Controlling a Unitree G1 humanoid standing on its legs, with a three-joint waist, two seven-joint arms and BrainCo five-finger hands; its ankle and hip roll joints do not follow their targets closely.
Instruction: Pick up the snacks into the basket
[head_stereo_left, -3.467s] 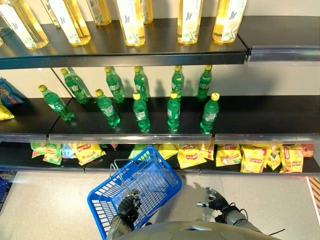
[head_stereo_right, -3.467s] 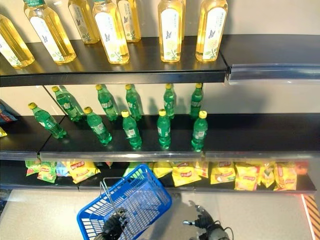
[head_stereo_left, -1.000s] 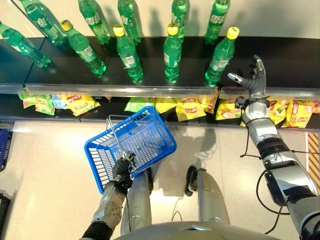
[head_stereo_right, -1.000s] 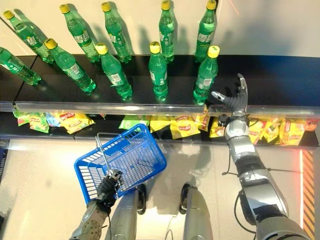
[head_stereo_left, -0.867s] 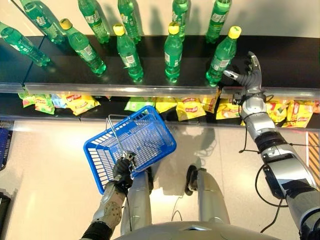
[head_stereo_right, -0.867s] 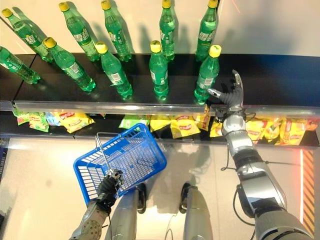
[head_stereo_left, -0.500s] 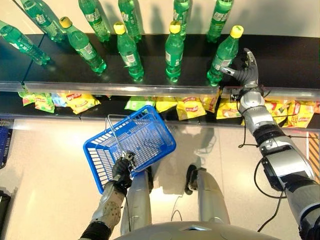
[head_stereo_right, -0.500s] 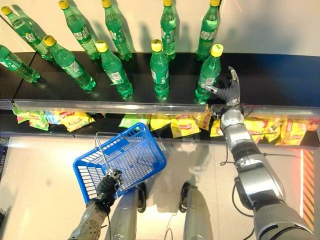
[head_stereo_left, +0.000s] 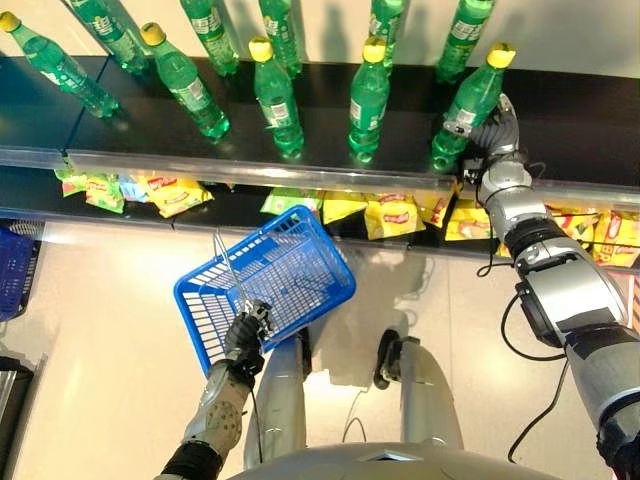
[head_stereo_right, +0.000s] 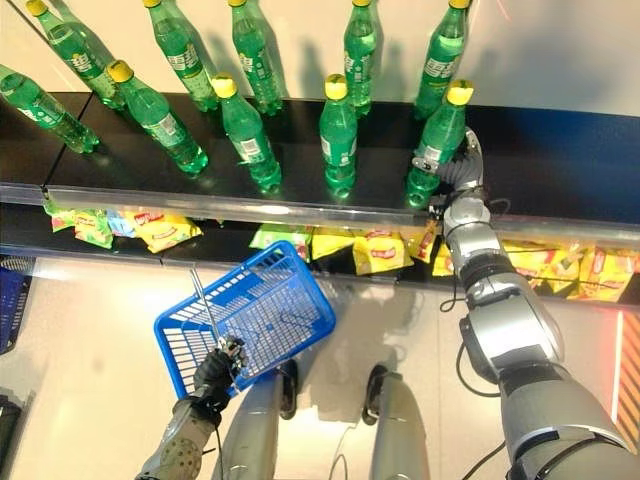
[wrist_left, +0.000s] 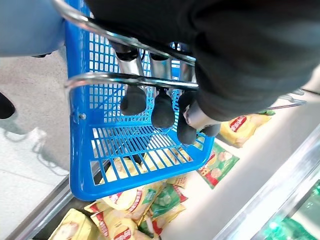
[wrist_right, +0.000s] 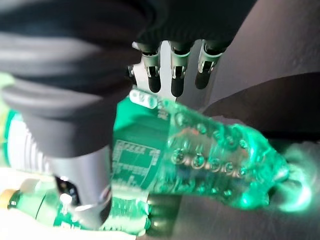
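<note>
Dark store shelves (head_stereo_left: 300, 160) stand over a pale tiled floor (head_stereo_left: 100, 330), the upper one carrying green soda bottles with yellow caps, the lower one lined with yellow and green snack bags (head_stereo_left: 390, 212). The right hand (head_stereo_left: 493, 140) is raised to the bottle shelf, against the rightmost front bottle (head_stereo_left: 468, 108). In the right wrist view that bottle (wrist_right: 200, 155) lies across the palm, thumb on one side and fingers (wrist_right: 178, 80) extended past the other; they have not yet closed round it. The next bottle (head_stereo_left: 367, 100) along stands well to the hand's left. The snack bags lie on the shelf just below this hand, under the clear shelf edge, untouched.

The left hand (head_stereo_left: 246, 338) is well above the floor, fingers (wrist_left: 162, 107) curled round the wire handles (wrist_left: 130, 80) of a blue plastic basket (head_stereo_left: 265, 285), which tilts up away from it toward the lower shelf. Through the mesh in the left wrist view, more snack bags (wrist_left: 135, 200) lie on the shelf beyond the basket's far wall (wrist_left: 130, 182). Another blue basket (head_stereo_left: 12, 270) sits at the far left, well apart from that hand.
</note>
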